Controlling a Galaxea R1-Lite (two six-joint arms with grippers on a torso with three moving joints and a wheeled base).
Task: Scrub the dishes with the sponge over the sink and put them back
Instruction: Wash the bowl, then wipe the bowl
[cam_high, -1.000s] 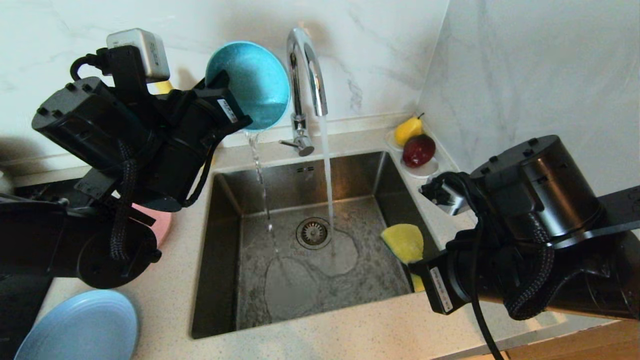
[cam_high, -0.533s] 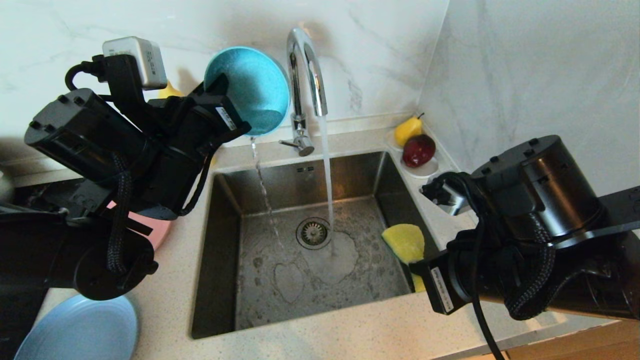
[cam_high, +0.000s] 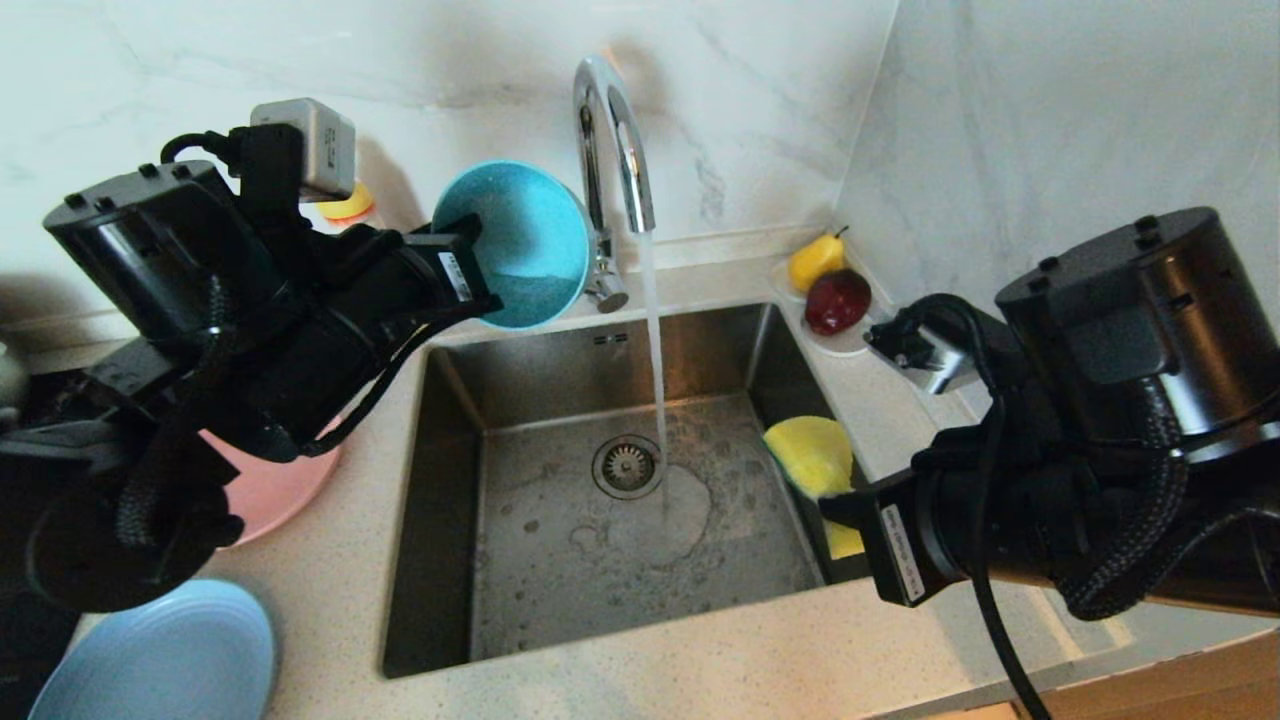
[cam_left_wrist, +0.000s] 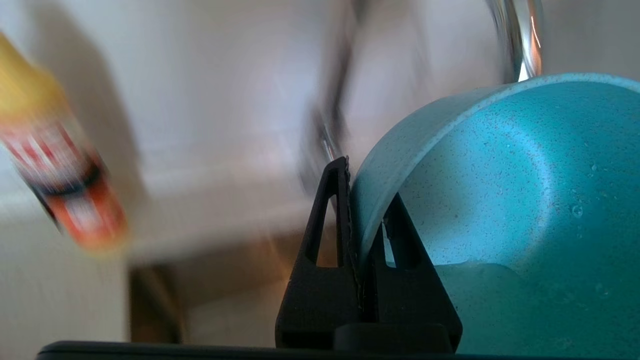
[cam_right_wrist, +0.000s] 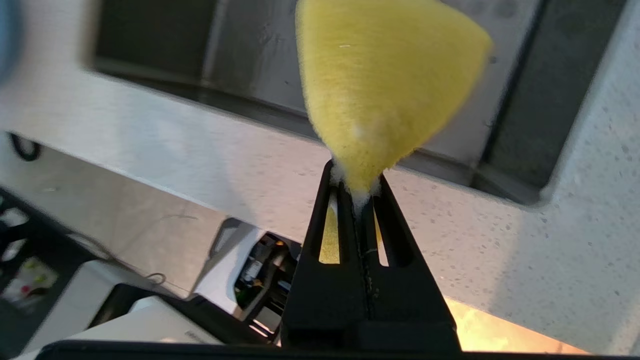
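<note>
Bowl (cam_high: 520, 245) lower now, rim partly behind left tool (cam_left_wrist: 361, 200)

Teal bowl (cam_high: 520, 245) tilted above the sink (cam_high: 560, 540), yellow sponge (cam_high: 810, 455) by its right wall, plates on counter.

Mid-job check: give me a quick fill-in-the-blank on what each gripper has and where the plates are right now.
1. The left gripper pinches the rim of the teal ____.
2. The right gripper is shut on the yellow ____.
3. Water runs from the tap into the ____.
4. The pink plate and blue plate lie on the ____.

Missing words: bowl; sponge; sink; counter
</note>
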